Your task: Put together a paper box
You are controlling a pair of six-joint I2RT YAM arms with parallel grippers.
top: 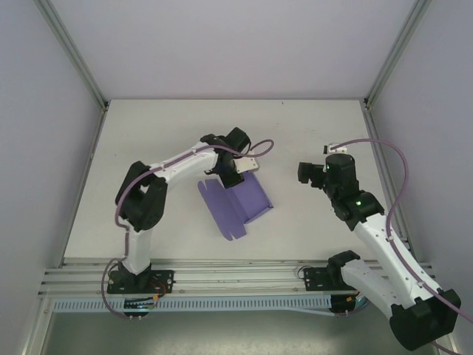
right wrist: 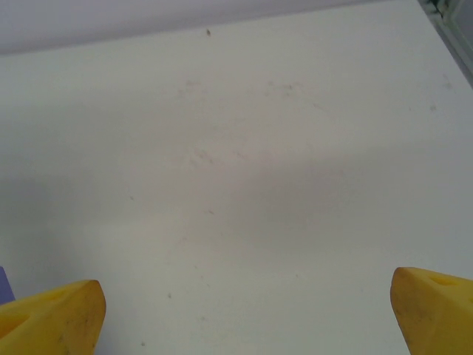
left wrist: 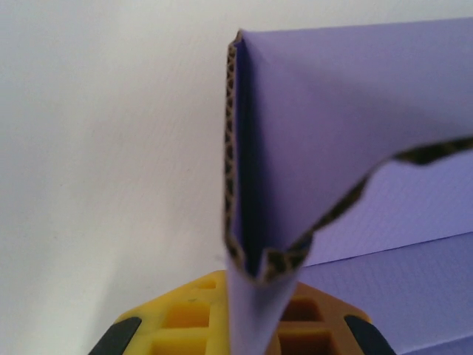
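Observation:
The lavender paper box (top: 238,201) lies partly folded on the middle of the white table, one side wall raised. My left gripper (top: 230,176) is shut on the box's far-left edge. In the left wrist view a folded purple flap (left wrist: 255,303) runs between the yellow fingers (left wrist: 185,322), its corrugated edge standing upright ahead. To the right of the box, apart from it, my right gripper (top: 307,171) hovers open. Its yellow fingertips (right wrist: 52,322) stand wide with bare table between them, and a sliver of the purple box (right wrist: 4,285) shows at the left edge.
White walls with metal posts enclose the table (top: 148,148) on three sides. An aluminium rail (top: 222,270) runs along the near edge by the arm bases. A purple cable (top: 403,177) loops beside the right arm.

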